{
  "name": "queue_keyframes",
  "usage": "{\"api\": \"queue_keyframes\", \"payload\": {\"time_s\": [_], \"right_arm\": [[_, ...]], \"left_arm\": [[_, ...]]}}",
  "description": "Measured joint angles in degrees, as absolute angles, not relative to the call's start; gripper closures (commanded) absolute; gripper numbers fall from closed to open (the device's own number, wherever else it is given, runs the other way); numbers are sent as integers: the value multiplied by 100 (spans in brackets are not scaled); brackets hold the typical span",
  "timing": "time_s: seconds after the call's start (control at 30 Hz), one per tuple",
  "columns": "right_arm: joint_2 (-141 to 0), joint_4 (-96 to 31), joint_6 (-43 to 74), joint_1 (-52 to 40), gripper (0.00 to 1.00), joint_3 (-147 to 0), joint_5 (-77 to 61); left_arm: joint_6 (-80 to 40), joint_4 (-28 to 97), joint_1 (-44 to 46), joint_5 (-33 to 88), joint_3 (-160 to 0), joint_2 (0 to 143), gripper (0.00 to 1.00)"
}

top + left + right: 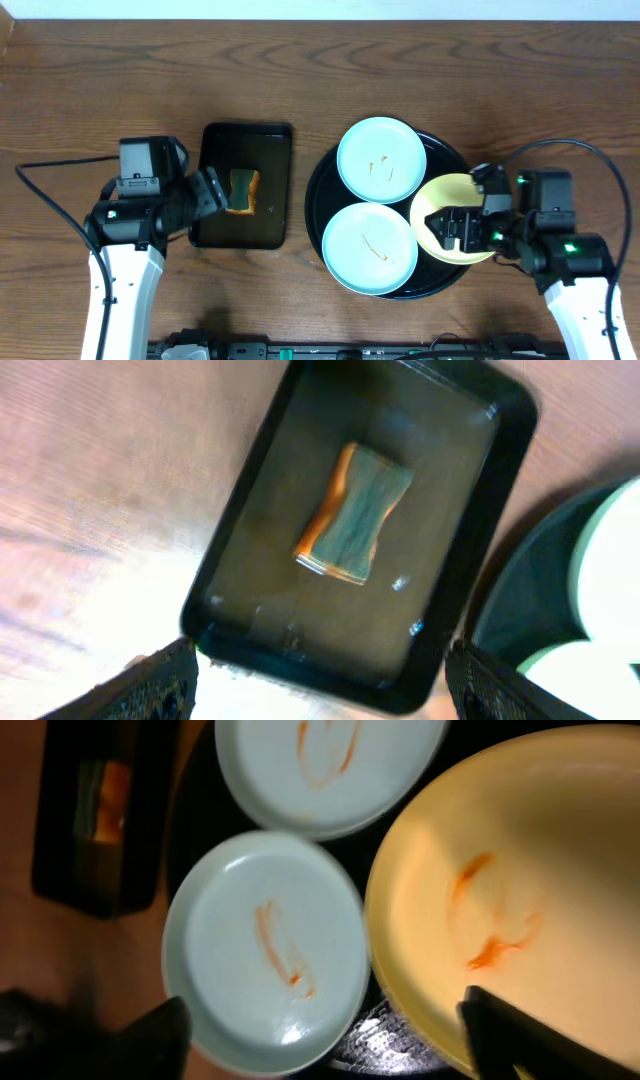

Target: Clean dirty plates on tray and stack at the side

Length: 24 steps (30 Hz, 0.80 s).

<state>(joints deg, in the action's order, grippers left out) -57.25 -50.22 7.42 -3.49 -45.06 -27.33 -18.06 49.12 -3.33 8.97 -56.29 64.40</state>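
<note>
The round black tray [322, 195] holds three plates. Two pale blue plates lie flat, one at the back [381, 160] and one at the front [370, 248], each with a thin orange smear. The pale yellow plate [445, 195] sits at the tray's right side, also smeared orange [520, 870]. My right gripper [455, 228] hovers over the yellow plate, open and empty. In the right wrist view its jaws [330, 1040] span the front blue plate [265, 950] and the yellow plate's edge. My left gripper [212, 190] is open and empty at the rectangular tray's left edge [320, 690].
A smaller rectangular black tray [265, 150] stands left of the round tray and holds a sponge [242, 192] with an orange side and a green face [355, 515]. Bare wooden table lies all around. Cables trail from both arms.
</note>
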Motion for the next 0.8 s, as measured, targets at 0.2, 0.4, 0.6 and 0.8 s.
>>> {"api": "queue_keyframes", "payload": {"time_s": [0.2,0.4,0.6,0.8], "right_arm": [[-6025,-5203,1186,-1096,28,-4501,-2432],[-6401,-5155,1859,-1745,28,-4222,-2150],[-6849,-4615,2467,-2196,41,-3802,-1911],[-7220,-4303,2884,-2397,47,-3701,-1719]], "left_arm": [[-1833,4219,21,906,-5629,6482,20],[-1494,4187,635,696,-5629,7126,20],[-1258,4132,1009,447,-5629,8112,20],[-1175,3905,1175,242,-5629,8984,20]]}}
